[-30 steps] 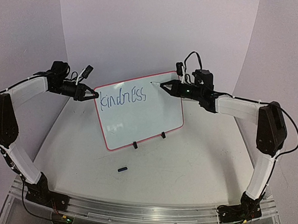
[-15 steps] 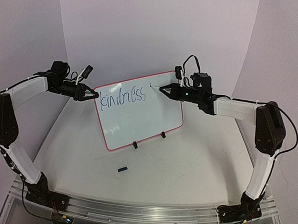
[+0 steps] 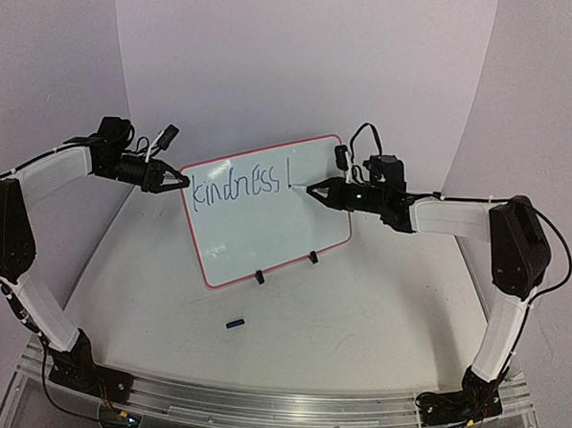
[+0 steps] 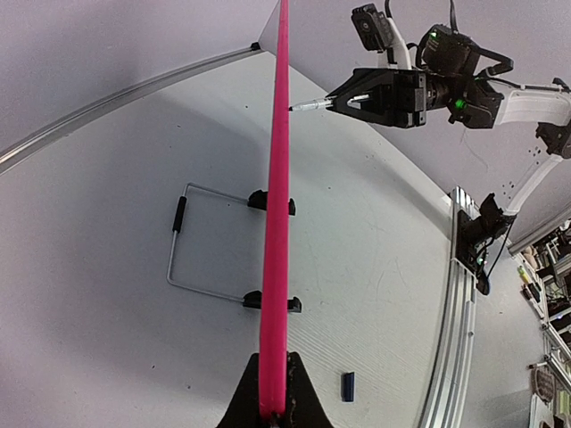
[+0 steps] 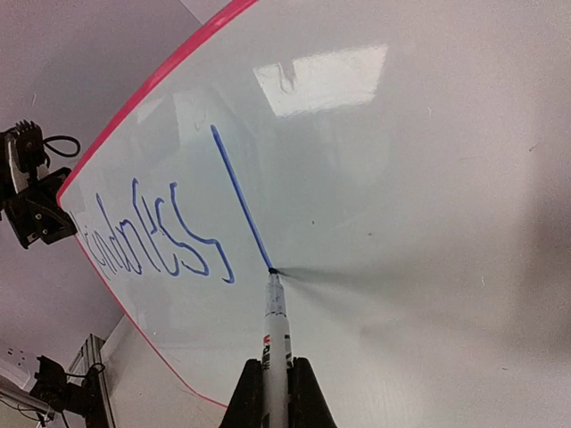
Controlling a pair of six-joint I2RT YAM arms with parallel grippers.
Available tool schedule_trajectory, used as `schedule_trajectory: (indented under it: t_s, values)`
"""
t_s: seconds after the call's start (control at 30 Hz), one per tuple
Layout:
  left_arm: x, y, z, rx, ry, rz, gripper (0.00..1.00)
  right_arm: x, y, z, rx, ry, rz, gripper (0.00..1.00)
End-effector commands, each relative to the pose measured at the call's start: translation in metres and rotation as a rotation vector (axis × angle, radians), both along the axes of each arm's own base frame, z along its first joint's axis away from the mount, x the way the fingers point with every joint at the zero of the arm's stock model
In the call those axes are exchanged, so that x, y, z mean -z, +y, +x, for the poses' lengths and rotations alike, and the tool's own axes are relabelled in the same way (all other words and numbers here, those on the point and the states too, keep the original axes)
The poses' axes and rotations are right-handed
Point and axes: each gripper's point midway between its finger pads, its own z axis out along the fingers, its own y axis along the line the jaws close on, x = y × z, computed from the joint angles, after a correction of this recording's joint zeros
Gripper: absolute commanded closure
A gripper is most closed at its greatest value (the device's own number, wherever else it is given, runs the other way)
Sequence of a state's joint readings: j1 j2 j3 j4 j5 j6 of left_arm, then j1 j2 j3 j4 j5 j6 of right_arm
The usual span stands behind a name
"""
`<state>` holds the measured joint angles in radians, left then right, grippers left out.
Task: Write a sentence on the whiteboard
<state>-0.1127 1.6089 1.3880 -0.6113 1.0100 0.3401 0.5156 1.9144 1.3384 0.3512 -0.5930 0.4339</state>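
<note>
The whiteboard (image 3: 266,237) stands tilted on the table, red-rimmed, and shows edge-on as a red strip (image 4: 278,214) in the left wrist view. The sentence (image 3: 235,188) reads "kindness" in blue, followed by one upright stroke (image 5: 241,201). My left gripper (image 3: 183,182) is shut on the board's left rim (image 4: 272,406). A white marker (image 5: 277,330) is held in my right gripper (image 5: 276,379), which is shut on it. The marker's tip touches the board at the stroke's lower end (image 3: 296,188). From the left wrist view the right gripper (image 4: 343,100) points at the board's face.
A small dark marker cap (image 3: 234,323) lies on the table in front of the board (image 4: 349,385). Two black feet (image 3: 260,276) carry the board, and a wire stand (image 4: 192,241) props it from behind. A metal rail (image 3: 276,405) runs along the near edge.
My right gripper has moved down the board with the marker, drawing a blue upright stroke after "kindness". The left gripper and the board have stayed put.
</note>
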Motion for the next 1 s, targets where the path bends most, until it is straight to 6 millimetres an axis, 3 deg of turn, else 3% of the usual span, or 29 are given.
schedule_trajectory:
  t_s: [0.0, 0.4, 0.97]
  values:
    - [0.003, -0.003, -0.002, 0.009, -0.03, 0.054, 1.0, -0.04, -0.002, 0.005, 0.035, -0.084, 0.081, 1.0]
    - [0.0, -0.003, -0.003, 0.009, -0.037, 0.052, 1.0, -0.044, -0.008, 0.014, 0.094, -0.096, 0.092, 1.0]
    - [0.0, -0.004, -0.003, 0.012, -0.036, 0.05, 1.0, -0.021, -0.01, -0.001, 0.064, -0.038, 0.06, 1.0]
